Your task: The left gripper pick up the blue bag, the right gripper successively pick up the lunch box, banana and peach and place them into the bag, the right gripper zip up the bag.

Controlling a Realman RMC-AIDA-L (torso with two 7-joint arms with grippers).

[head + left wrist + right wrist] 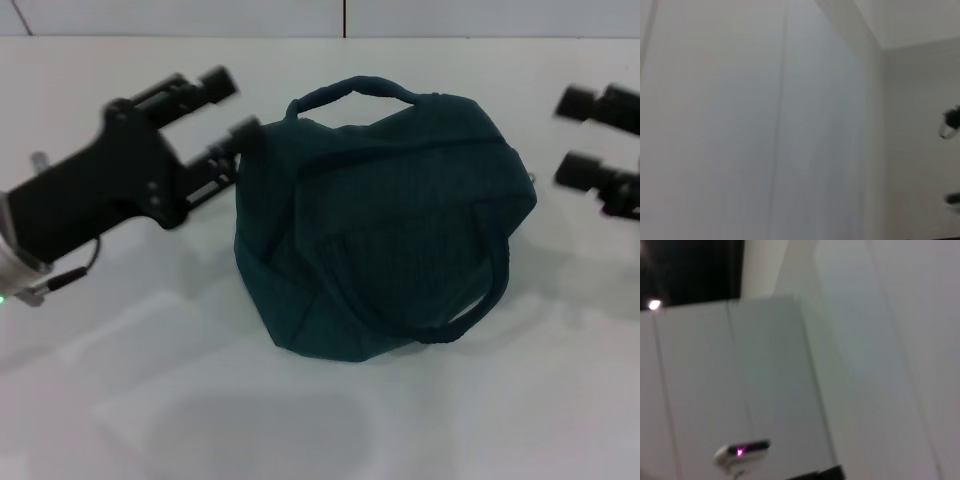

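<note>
The blue bag (380,230) lies slumped in the middle of the white table (120,400), one loop handle (350,88) at its far side and the other (480,300) at its near right. No opening or lining shows. My left gripper (232,108) hovers just left of the bag's upper edge, open, with nothing between its fingers. At the right edge of the head view, my right gripper (572,135) is open, a short gap away from the bag. The lunch box, banana and peach are out of view. Both wrist views show mostly pale walls.
The table's far edge meets a wall seam (343,18) behind the bag. A small device with a magenta light (742,452) shows in the right wrist view.
</note>
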